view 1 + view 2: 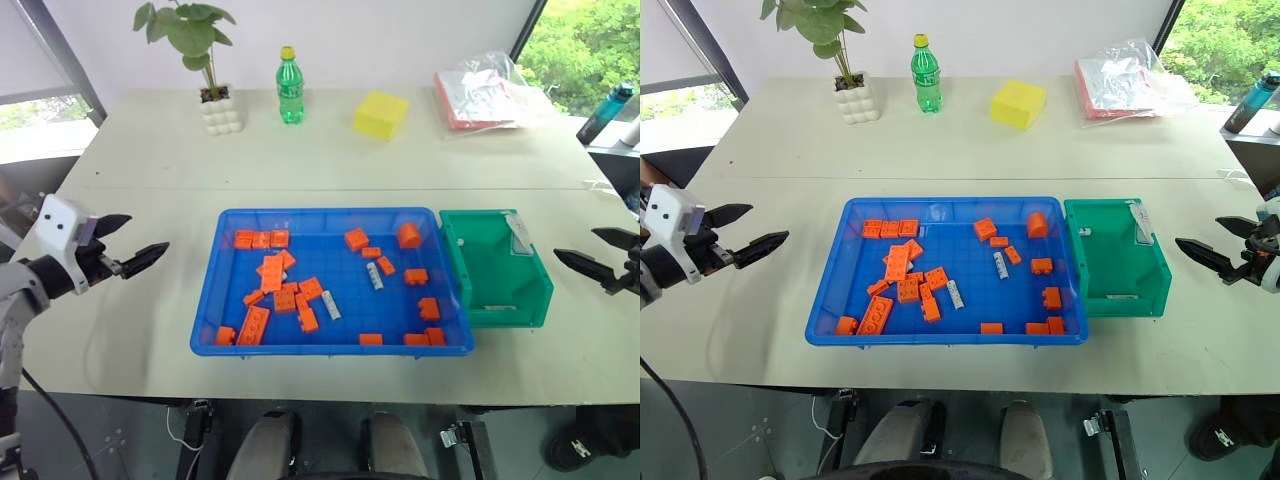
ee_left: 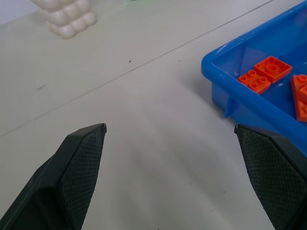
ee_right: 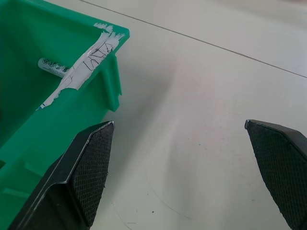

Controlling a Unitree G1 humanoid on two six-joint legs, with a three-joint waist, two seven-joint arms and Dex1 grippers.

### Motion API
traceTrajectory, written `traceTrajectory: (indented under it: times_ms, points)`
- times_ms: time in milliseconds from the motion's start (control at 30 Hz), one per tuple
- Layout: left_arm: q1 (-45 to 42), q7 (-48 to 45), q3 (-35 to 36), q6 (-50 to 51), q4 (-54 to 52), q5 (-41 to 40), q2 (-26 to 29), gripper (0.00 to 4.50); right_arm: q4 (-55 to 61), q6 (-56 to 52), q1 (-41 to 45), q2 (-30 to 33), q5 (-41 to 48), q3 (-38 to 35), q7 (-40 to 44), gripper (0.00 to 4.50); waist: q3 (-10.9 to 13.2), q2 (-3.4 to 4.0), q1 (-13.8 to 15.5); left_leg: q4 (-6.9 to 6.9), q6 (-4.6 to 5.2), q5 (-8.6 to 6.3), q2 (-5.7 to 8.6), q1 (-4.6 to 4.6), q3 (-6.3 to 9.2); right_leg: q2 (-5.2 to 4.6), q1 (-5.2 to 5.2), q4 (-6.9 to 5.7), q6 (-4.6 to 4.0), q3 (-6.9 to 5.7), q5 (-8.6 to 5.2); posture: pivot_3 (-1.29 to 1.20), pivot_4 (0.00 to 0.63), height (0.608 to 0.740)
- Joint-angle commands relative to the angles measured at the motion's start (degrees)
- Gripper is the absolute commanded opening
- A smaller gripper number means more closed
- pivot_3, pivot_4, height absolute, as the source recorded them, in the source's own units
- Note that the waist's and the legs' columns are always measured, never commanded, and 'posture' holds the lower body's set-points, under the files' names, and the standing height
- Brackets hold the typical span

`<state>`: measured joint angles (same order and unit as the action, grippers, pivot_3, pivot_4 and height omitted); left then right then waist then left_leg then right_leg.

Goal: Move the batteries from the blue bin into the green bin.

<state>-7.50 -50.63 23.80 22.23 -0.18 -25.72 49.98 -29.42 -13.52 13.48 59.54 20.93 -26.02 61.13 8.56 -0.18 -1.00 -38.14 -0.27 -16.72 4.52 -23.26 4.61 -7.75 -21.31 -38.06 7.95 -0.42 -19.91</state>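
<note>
The blue bin (image 1: 330, 213) lies mid-table and holds several orange bricks and two silver batteries (image 1: 374, 276) (image 1: 331, 305) near its centre. Against its right side stands the green bin (image 1: 546, 276), with a battery (image 3: 53, 67) on its floor near the white label. My left gripper (image 1: 148, 232) hovers open over bare table to the left of the blue bin, its fingers (image 2: 81, 158) empty. My right gripper (image 1: 574, 243) hovers open to the right of the green bin, with nothing between its fingers (image 3: 91, 163).
Along the table's far side stand a potted plant (image 1: 220, 108), a green bottle (image 1: 290, 85), a yellow block (image 1: 381, 114) and a plastic bag (image 1: 480, 95). A dark bottle (image 1: 604, 113) stands at the far right. The table's front edge runs just below the bins.
</note>
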Motion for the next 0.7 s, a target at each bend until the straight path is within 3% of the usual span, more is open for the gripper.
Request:
traceTrajectory:
  times_ms: [33,500,700]
  points:
    - [-1.14,-0.03,0.67,-1.34,-1.09,0.27,0.86,4.50,1.10,0.81,0.39,1.16,0.09,-1.04,-0.22,4.49,0.00,0.00,0.00,0.00,0.00,0.00,0.00,0.00,0.00,0.00,0.00,0.00,0.00,0.00,0.00,0.00,0.150,0.728]
    - [-4.29,-0.95,-0.55,-0.30,-0.17,-1.18,0.27,4.50,2.87,-1.08,2.07,2.84,-0.61,-0.84,-1.92,4.49,0.01,0.01,-0.07,0.00,0.00,0.00,0.00,-0.01,-0.01,0.01,-0.02,-0.01,0.00,0.00,0.00,0.00,0.150,0.728]
    - [-6.57,-5.90,-2.18,5.41,-4.95,-5.81,3.09,4.50,15.93,-10.72,4.56,3.62,4.68,0.00,-0.45,4.49,0.03,0.05,-0.06,-0.01,0.00,0.00,-0.01,-0.03,0.00,0.01,-0.03,-0.02,0.00,0.00,0.00,0.00,0.150,0.728]
